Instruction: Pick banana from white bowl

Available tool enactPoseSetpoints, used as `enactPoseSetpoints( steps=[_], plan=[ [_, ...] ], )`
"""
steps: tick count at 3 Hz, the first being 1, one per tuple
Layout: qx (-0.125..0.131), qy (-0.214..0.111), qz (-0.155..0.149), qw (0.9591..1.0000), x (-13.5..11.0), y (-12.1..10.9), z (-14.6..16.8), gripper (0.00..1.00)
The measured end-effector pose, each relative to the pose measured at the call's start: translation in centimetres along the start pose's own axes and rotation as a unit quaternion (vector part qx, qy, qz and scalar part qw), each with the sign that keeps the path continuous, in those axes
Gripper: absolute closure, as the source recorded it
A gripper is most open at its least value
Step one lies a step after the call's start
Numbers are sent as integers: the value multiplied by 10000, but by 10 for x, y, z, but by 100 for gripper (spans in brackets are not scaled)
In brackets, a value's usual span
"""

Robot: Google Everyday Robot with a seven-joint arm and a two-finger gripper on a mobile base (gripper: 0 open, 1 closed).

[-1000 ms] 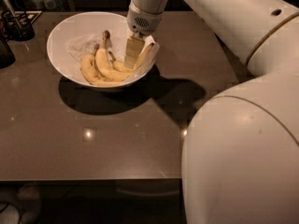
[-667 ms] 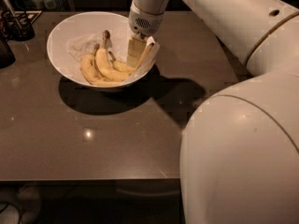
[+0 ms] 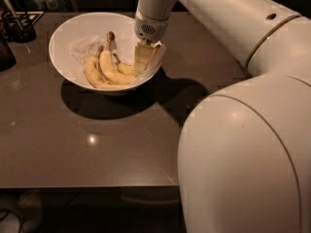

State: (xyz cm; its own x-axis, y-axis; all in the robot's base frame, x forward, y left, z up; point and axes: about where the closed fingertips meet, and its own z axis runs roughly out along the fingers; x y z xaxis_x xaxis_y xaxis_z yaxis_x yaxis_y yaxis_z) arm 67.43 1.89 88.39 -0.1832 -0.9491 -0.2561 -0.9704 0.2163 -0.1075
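The white bowl (image 3: 60, 38) stands at the back left of the dark table, lined with crumpled white paper (image 3: 86, 46). In it lie two fatter bananas (image 3: 99, 72) joined at a brown stem, and to their right the slender banana (image 3: 125, 69) with a thin dark stem. My gripper (image 3: 146, 61) reaches down into the bowl's right side, right at the slender banana's middle, which it hides. The banana lies on the bowl's floor.
A dark holder with utensils (image 3: 17, 25) stands at the back left corner. My large white arm (image 3: 243, 130) fills the right side. The table's front edge (image 3: 87, 186) runs along the bottom. The bowl casts a dark shadow (image 3: 107, 103) in front.
Almost nothing has moved; the gripper stays at the same spot in the bowl's right side and the bananas lie as before.
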Motion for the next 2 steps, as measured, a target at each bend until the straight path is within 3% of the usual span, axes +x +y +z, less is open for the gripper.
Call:
enactPoseSetpoints(
  steps=[2],
  plan=[
    [-95,107,-22,9999,2,0,10,41]
  ],
)
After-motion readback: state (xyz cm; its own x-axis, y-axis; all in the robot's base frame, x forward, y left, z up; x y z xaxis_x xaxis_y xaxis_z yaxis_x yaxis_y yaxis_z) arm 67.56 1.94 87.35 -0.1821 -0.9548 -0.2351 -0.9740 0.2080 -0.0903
